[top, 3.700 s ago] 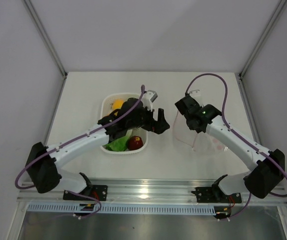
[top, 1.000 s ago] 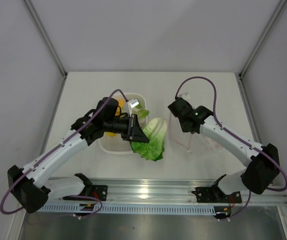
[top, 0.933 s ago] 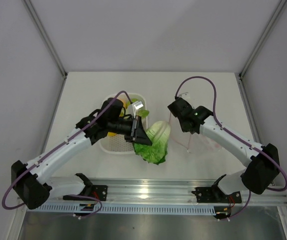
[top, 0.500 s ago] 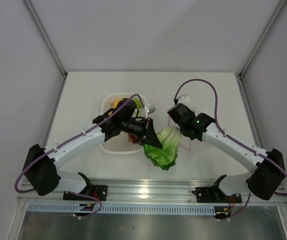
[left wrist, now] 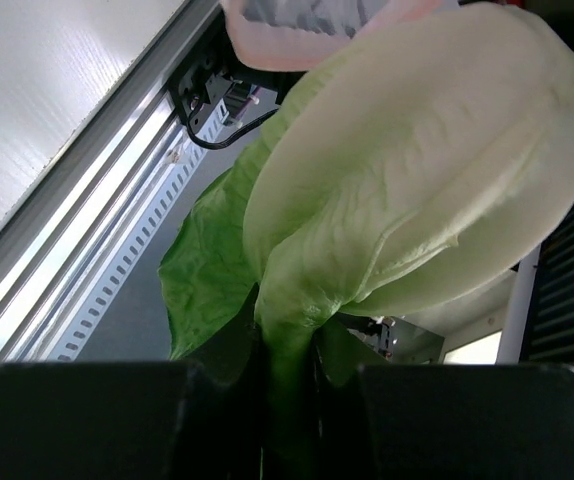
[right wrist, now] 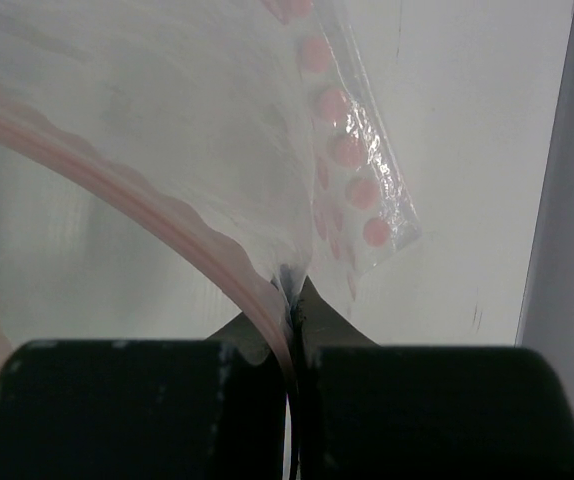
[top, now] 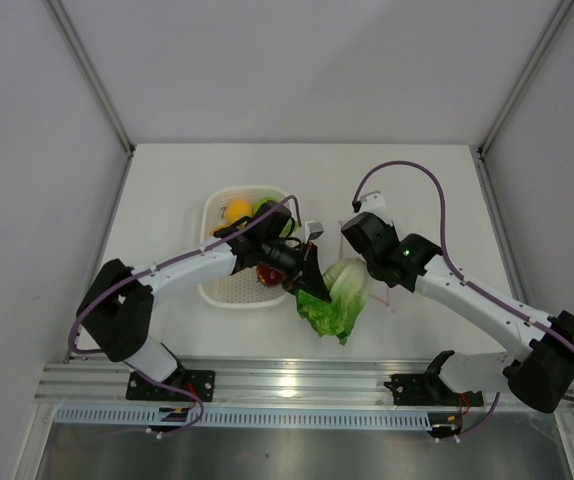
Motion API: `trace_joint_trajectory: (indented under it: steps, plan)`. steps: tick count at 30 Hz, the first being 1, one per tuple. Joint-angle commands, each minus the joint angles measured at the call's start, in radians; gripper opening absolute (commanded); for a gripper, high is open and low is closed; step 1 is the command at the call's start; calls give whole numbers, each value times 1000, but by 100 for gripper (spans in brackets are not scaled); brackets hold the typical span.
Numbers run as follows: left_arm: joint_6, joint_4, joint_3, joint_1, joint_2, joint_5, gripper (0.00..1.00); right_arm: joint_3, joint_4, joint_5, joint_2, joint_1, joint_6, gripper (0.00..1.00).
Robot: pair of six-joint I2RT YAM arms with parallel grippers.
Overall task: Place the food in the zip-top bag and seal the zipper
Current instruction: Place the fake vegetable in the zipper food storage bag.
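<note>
Lettuce (top: 341,300) pinched in left hand (left wrist: 287,372), right hand (right wrist: 293,325) clamped on bag (right wrist: 157,120) zipper (right wrist: 172,238), white basket (top: 229,291) nearby

lettuce (top: 337,300) between basket (top: 229,291), left, and bag (right wrist: 167,130), right; fruit (top: 237,210) in basket

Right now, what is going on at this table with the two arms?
The left end effector grips a leafy lettuce by its green end and holds it beside the zip-top bag. The right end effector is shut on the bag's pink zipper edge, lifting it. An orange-yellow fruit, a lime-green fruit and a dark red apple lie in the white basket.
</note>
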Motion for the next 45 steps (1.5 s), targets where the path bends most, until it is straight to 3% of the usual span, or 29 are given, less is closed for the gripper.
trace_joint_trajectory:
  steps: [1, 23, 29, 34, 40, 45]
  plan:
    - [-40, 80, 50, 7, 33, 2, 1, 13, 39, -26, -44, 36, 24, 0]
    - [57, -39, 4, 76, 65, -77, 1, 4, 56, -66, -59, 41, 39, 0]
    - [78, -43, 77, 64, 42, -68, 1, -2, 67, -87, -44, 49, 29, 0]
    - [219, -224, 254, 38, 47, -110, 0, 4, 68, -115, -21, 52, 19, 0]
    - [249, -290, 289, 32, 56, -125, 0, 4, 78, -119, -5, 76, 7, 0]
    - [190, -292, 291, 33, 96, -142, 1, 6, 87, -110, -10, 84, 7, 0]
